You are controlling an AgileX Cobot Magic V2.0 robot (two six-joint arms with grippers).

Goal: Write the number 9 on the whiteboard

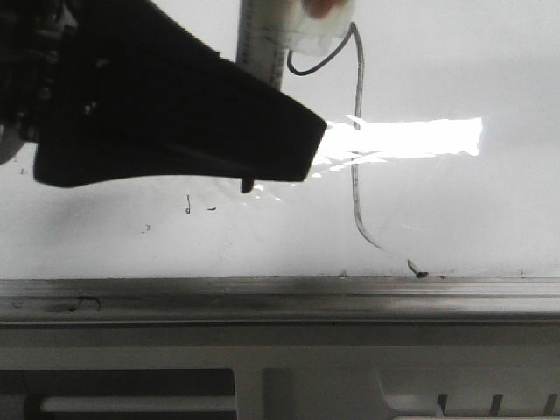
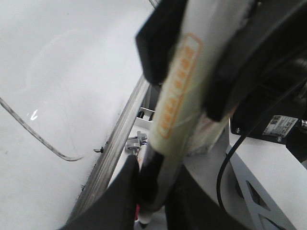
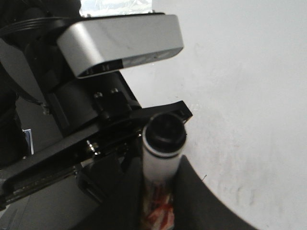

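Glossy white fills nearly every view: the whiteboard [image 1: 455, 79] takes up the upper part of the front view, with a bright band of glare across its middle and a grey metal rail [image 1: 280, 297] along its near edge. On it sits the number 9 [image 1: 356, 188], a thin dark line whose small loop shows at the top, half hidden behind a pale marker body [image 1: 262, 39], and whose long straight stem runs down through the glare and hooks to the right just above the rail. In the left wrist view the hooked foot of the stem [image 2: 43, 141] curves close to the rail [image 2: 120, 139]. A few small ink specks [image 1: 188, 206] lie to the left of the stem, well apart from it.

Nearest the figure is the left gripper [image 2: 144, 187]. Its black fingers [image 2: 125, 191] are clamped around a cream marker with an orange label [image 2: 177, 91], whose tip end points toward the edge of the board (the tip itself is blurred). In the front view this arm appears as a large dark wedge [image 1: 175, 114] covering the upper left of the board, its point reaching just left of the stem.

The right gripper [image 3: 160, 191] grips a second marker [image 3: 162, 158] with a white barrel and black cap, standing between its fingers, beside the left arm's grey camera housing [image 3: 120, 43].
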